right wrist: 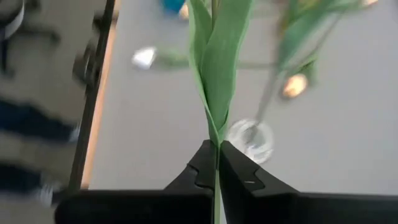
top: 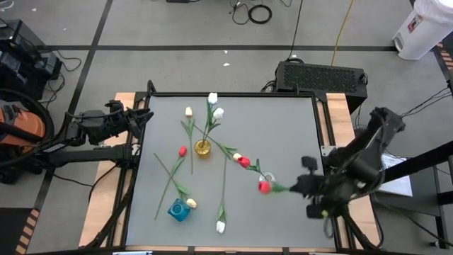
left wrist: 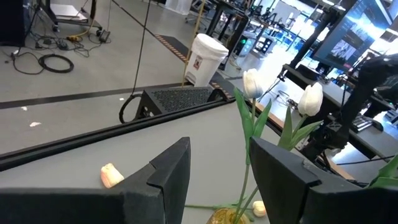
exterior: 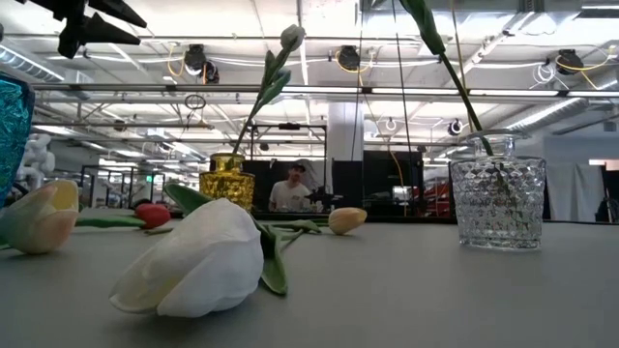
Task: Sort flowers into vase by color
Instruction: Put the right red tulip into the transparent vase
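Right end effector [right wrist: 217, 163], near the bench's right edge, pinches a red tulip [top: 264, 187] by its thin stem over the clear vase [right wrist: 250, 138]. Light, floppy; I grip just below the leaves. Left end effector [left wrist: 217, 165] spread, left edge.

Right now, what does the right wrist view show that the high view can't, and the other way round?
Only the right wrist view shows the right claw shut on a green stem, pinched at the fingertips. Only the high view shows the whole layout: the gold vase, the blue vase, the loose flowers, and the left claw waiting at the table's left edge. Both show the clear glass vase and the grey table.
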Motion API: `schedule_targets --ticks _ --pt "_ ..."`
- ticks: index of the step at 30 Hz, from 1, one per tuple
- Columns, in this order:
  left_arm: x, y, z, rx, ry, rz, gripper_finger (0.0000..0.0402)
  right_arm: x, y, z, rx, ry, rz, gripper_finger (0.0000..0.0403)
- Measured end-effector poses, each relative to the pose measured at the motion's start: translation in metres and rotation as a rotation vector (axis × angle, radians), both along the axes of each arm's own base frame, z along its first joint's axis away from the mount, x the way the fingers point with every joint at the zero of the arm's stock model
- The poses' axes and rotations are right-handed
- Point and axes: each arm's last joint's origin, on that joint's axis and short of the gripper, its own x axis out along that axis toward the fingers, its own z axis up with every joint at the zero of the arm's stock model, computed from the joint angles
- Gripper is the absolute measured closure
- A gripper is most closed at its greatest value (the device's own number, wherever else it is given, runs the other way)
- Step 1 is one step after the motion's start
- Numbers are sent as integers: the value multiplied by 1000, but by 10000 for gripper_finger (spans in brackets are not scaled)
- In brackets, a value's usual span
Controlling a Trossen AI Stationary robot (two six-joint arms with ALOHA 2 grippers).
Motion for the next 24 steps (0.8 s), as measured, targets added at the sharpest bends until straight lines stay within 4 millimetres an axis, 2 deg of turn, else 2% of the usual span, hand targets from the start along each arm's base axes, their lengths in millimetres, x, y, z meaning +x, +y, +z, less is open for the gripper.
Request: schedule_targets --ticks 7,14,18,24 --pt "0 0 0 -1 -1 8 230 -35 -39 35 51 -237 -113 402" --pt "0 0 0 0 -1 12 230 -59 -73 56 48 -428 -201 402" --pt "0 0 0 2 -1 19 230 -63 -82 68 -21 -556 -240 402" --pt "-1 1 0 7 0 41 230 -62 -82 81 -70 -663 -278 402"
